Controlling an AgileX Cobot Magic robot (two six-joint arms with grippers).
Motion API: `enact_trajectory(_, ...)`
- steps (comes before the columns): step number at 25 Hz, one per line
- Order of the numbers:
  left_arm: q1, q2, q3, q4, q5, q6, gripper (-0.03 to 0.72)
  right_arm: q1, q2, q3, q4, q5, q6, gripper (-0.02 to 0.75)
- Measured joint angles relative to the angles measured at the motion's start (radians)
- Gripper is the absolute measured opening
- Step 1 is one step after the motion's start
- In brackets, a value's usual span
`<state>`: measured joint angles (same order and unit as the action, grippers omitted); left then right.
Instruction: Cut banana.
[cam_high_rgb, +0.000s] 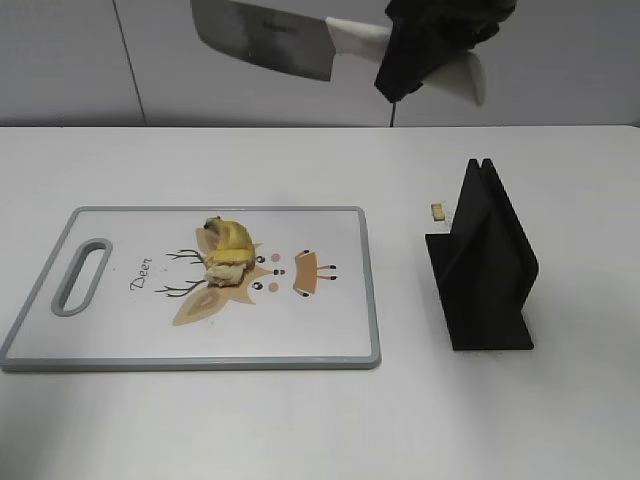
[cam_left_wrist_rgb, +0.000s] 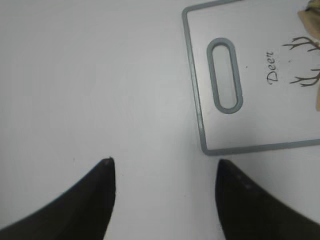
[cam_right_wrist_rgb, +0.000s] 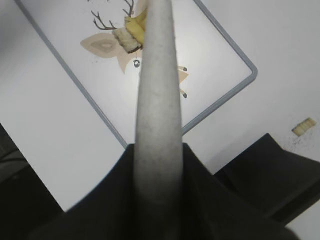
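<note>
Left claw (cam_left_wrist_rgb: 162, 172): out on the bare table, jaws spread wide with nothing between them, moving just off the near-left corner of the cutting board (cam_left_wrist_rgb: 200, 120); the board's handle slot sits ahead and to the right of its fingertips.

Cutting board: lies flat, deer print up, well below the raised blade and off to the left of the black knife stand (cam_high_rgb: 485, 265).

Banana (cam_high_rgb: 226, 252): resting on the middle of the board, right on the deer's head; it looks peeled back and lumpy, maybe already cut once, but I can't say for sure from here.

Knife (cam_high_rgb: 265, 38): up high over the table, blade pointing left, handle gripped from the right.

Right claw (cam_high_rgb: 420, 45): clenched around the knife handle, hanging well above the board; the banana sits below it and off to its left, and in the wrist view the fruit peeks out just left of the knife spine (cam_right_wrist_rgb: 157, 100).

Small scrap (cam_high_rgb: 437, 211): a pale crumb on the table just left of the stand, beneath the claw.

Step in hand: knife is carried and poised, cut not yet made, by my read.

Next move calls for: bringing the blade down over the banana, edge squared across it, then pressing straight through to the board; nothing pins the fruit, so it could slide.
</note>
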<state>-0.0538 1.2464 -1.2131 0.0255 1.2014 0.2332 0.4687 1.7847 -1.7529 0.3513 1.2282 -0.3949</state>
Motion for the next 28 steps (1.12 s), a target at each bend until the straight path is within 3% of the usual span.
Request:
enact_trajectory(12, 0.024, -0.227, 0.030, -0.026, 0.017, -0.048, 0.591, 0.000, -0.211, 0.126, -0.008, 0.001, 0.383, 0.172)
enact_trajectory(18, 0.024, -0.366, 0.038, -0.026, 0.018, -0.066, 0.590, 0.000, -0.303, 0.216, -0.095, 0.001, 0.511, 0.172)
enact_trajectory(28, 0.024, -0.664, 0.330, -0.026, 0.019, -0.098, 0.589, 0.000, -0.469, 0.414, -0.209, -0.058, 0.672, 0.172)
